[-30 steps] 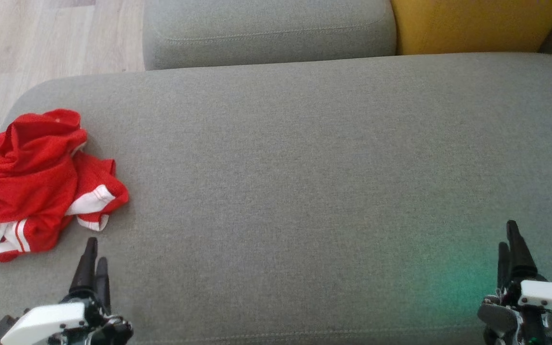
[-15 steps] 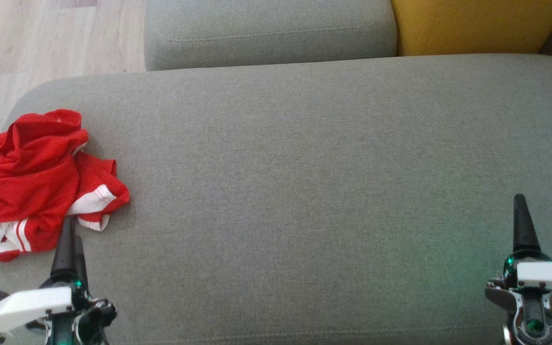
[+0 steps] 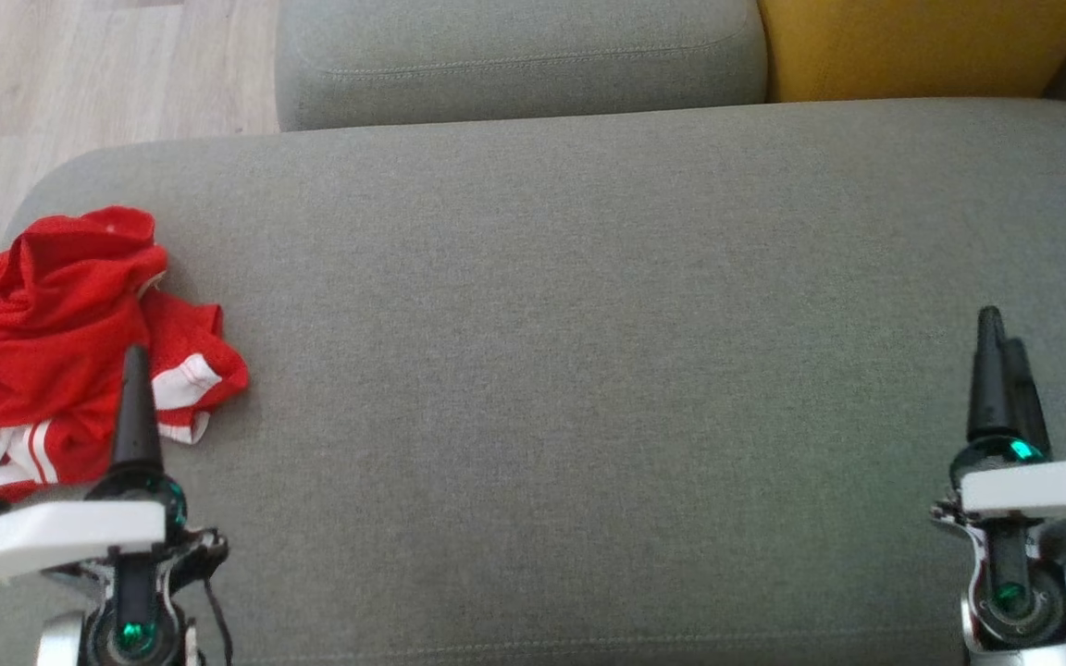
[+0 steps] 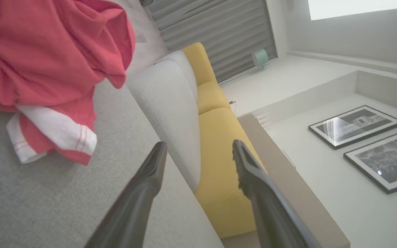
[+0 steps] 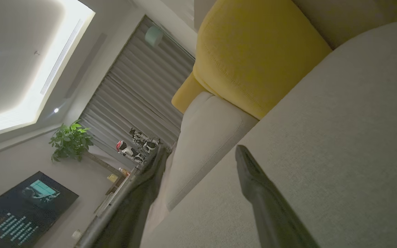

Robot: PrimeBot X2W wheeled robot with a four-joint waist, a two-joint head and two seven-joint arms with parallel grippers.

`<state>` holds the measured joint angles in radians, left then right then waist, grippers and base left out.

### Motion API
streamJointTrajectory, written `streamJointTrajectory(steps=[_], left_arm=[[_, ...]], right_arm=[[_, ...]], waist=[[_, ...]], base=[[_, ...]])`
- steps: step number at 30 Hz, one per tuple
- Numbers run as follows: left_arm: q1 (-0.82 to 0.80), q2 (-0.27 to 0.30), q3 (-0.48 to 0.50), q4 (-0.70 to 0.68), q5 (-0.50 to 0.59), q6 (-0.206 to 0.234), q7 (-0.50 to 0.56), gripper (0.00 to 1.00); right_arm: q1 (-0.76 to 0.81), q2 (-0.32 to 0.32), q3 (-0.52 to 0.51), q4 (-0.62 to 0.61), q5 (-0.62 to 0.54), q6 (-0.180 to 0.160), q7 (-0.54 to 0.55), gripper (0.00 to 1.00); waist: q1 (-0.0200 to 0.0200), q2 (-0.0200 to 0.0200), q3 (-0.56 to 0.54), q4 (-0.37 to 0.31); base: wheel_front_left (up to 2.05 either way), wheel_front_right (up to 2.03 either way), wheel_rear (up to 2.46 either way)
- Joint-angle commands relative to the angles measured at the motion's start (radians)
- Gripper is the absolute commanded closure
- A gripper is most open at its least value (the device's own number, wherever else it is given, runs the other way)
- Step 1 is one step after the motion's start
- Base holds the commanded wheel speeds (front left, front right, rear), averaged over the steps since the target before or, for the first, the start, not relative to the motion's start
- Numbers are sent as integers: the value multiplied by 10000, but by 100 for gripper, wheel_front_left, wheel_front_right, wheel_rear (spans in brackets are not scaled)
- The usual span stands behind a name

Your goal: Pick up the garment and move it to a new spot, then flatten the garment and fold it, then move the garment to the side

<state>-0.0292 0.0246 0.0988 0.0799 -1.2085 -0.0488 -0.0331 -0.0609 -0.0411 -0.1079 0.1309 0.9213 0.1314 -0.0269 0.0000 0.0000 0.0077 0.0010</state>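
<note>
One red garment (image 3: 52, 324) is lying on the grey seat cushion (image 3: 588, 370). Two grippers are hovering over it, left gripper (image 4: 199, 146) and right gripper (image 3: 1001, 331). One grey back cushion (image 3: 514, 55) is sitting behind it, and two framed pictures (image 4: 355, 125) are hanging beyond.

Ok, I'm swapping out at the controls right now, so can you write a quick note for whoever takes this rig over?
Left gripper: open, empty, at the near edge of the garment; nothing between its fingers.
Right gripper: open, empty, over the bare sofa seat, far right.
Garment: red with white trim, crumpled in a heap at the seat's left end.
Done: nothing yet; garment not picked up.
Left: pick it up, move it, flatten, fold, set aside.
</note>
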Motion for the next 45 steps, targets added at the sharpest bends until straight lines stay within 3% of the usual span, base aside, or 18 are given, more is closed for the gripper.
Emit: streamJointTrajectory(steps=[1, 21, 29, 41, 45], left_arm=[[-571, 136, 15, -575, 366, 48, -112, 0], [-595, 318, -2188, -1038, 5380, 758, -696, 0], [-814, 1105, -3544, -948, 7006, 2034, -930, 0], [-1309, 2199, -5467, -338, 8513, 4023, -1281, 0], [-1445, 2413, -5886, -220, 8851, 4467, -1368, 0]], right_arm=[[-651, -48, 181, -545, -486, -3, -154, 0], [-704, -60, 957, -573, -4422, -4, -744, 0], [-775, -64, 1051, -801, -5904, -5, -980, 0], [-799, -71, 1181, -504, -7634, -5, -1334, 0], [-844, -73, 1245, -526, -8089, -6, -1421, 0]], waist=[[0, 0, 2, -3], [0, 0, 15, -188], [0, 0, 51, -225], [0, 0, 25, -219], [0, 0, 23, -249]], base=[[0, 0, 0], [0, 0, 0], [0, 0, 0], [0, 0, 0], [0, 0, 0]])
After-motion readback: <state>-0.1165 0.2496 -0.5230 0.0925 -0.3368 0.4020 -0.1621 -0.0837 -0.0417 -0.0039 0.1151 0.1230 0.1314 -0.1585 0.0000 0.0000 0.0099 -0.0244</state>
